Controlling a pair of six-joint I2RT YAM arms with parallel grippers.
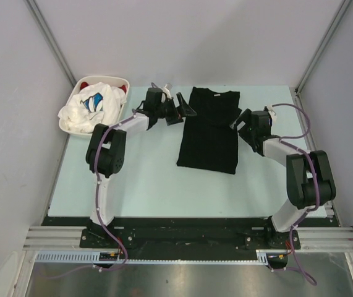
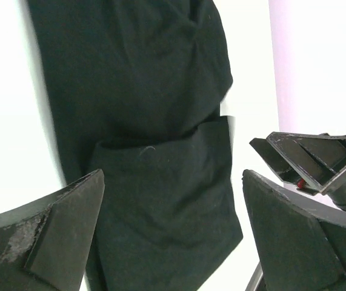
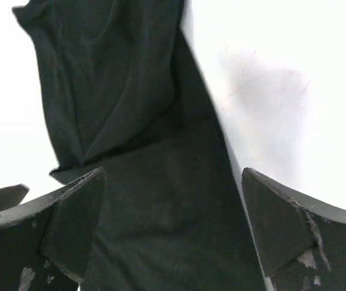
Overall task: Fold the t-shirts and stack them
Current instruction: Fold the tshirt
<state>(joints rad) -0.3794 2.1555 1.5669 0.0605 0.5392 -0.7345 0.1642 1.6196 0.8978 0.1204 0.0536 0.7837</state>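
Pale green and walled in grey, the bench (image 1: 145, 173) carries the black t-shirt (image 1: 208, 130) in the upper middle of the overhead view, laid flat as a long narrow strip with its collar at the far end and its sides turned in. The left hand (image 1: 183, 113) hangs just beside the strip's upper left edge and the right hand (image 1: 240, 119) just beside its upper right edge. Both have their jaws spread wide and hold nothing; each wrist view shows only dark cloth between the fingers, with a layered fold edge running across it. The lengthwise folds look done, so the likely next step is a crosswise fold. The main risk is a pinch that catches only the top layer, which would peel a tucked side open and undo the strip. A hand coming down too flat could also drag the soft cloth along the smooth bench and skew it. The two hands face each other across a narrow garment, and the right one shows at the right edge of the left wrist view, so a reach inward by both could make them collide. In the upper left corner the white basket (image 1: 105, 78) holds a white t-shirt with blue print (image 1: 93, 108) spilling over its rim and a red t-shirt (image 1: 123, 89) underneath. It sits near the left arm, whose swing could snag that overhanging cloth.
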